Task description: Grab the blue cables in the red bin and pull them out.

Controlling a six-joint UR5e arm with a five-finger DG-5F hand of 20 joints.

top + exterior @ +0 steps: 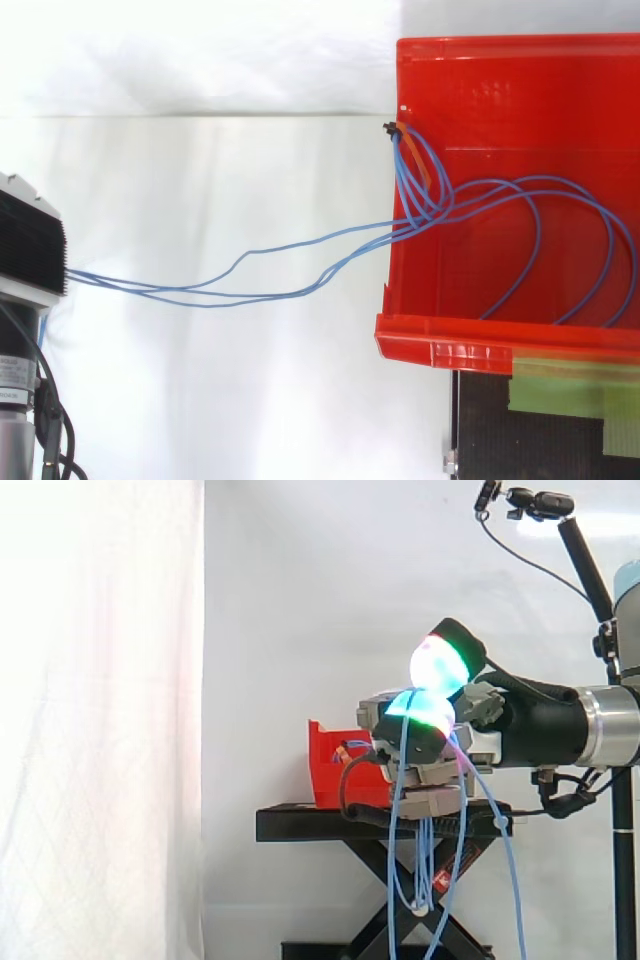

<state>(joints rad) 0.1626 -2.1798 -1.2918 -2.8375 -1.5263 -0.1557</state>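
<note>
The red bin (330, 772) stands on a black stand (300, 825). My hand (445, 735) hovers just right of the bin, a little above the stand top, its glowing fingertips (438, 662) curled. Several thin blue cables (400, 820) run through the hand and hang in long loops below it, past the stand's edge. From above, the blue cables (250, 262) stretch from my hand (30, 245) at the left edge across open space and over the wall of the red bin (450, 345). Their far ends still loop inside the bin, tied together by an orange band (398, 130).
A white curtain (100, 720) hangs at the left. A black pole with a camera mount (540, 502) rises at the upper right. The stand's scissor legs (400, 900) sit behind the hanging cable loops. Green tape (570, 385) lies on the stand beside the bin.
</note>
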